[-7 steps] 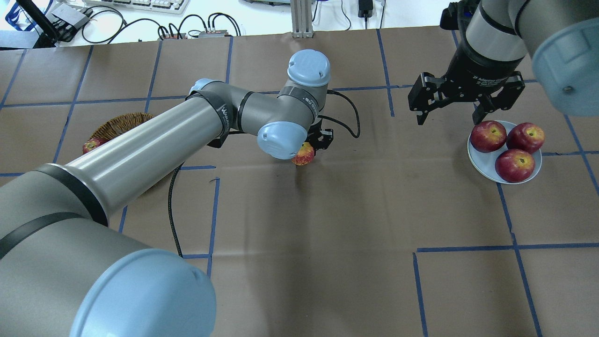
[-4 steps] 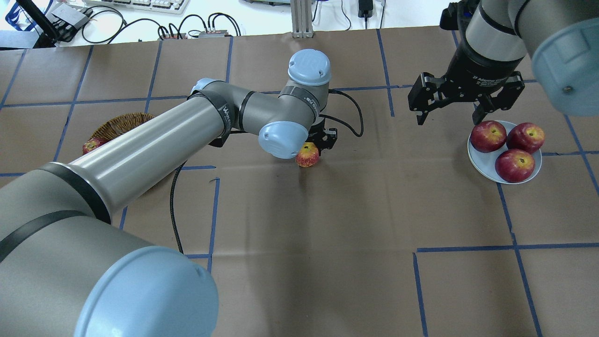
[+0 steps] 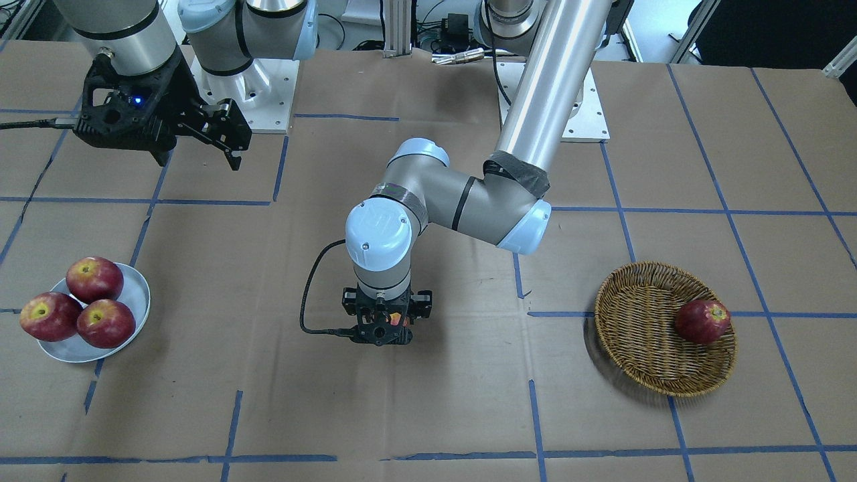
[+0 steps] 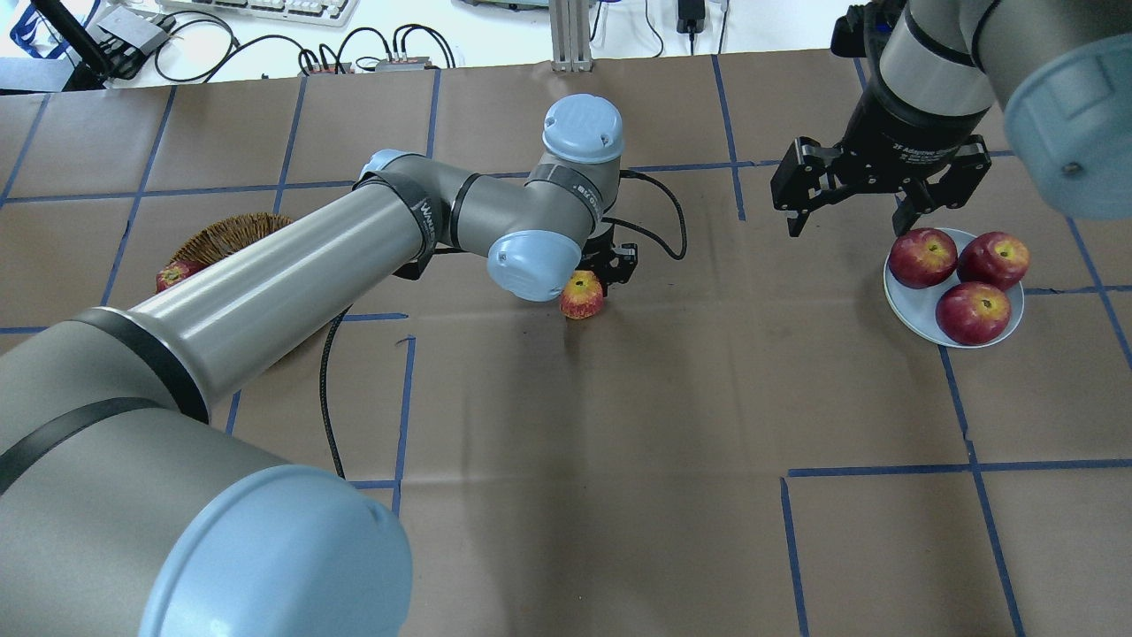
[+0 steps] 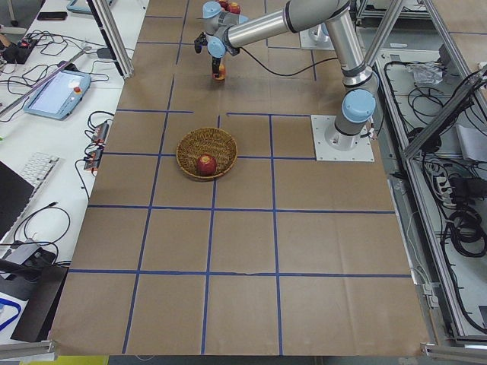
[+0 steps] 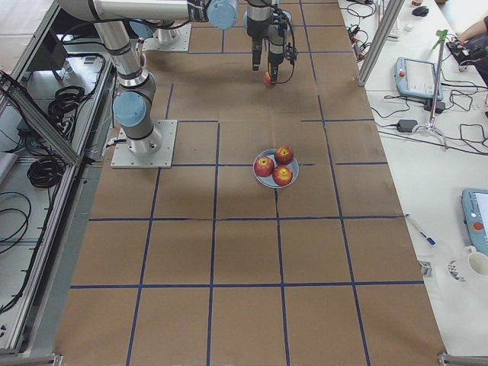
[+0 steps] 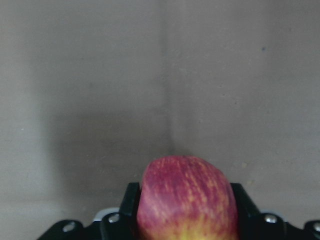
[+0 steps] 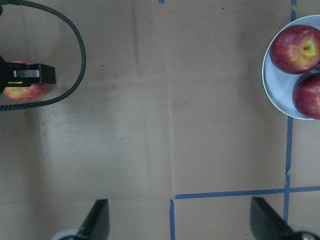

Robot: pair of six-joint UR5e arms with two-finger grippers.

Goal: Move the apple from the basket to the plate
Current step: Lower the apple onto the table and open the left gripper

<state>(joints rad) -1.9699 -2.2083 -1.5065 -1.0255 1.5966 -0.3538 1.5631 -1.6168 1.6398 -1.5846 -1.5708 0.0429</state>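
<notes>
— Where's the apple (image 7: 186, 202)?
— Mid-table, between the left gripper's opening fingers, well clear of the basket (image 3: 643, 335).
— And the plate (image 4: 911, 305)?
— Far off to its right, holding three apples. The right gripper (image 4: 851, 217), fingers apart, hangs just beside it, much nearer.

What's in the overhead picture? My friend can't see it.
The robot's left hand is letting go of a pinkish-red, yellow-topped apple at the brown table's middle. Its open right hand hangs by a pale grey-blue plate holding three dark red apples.
</notes>
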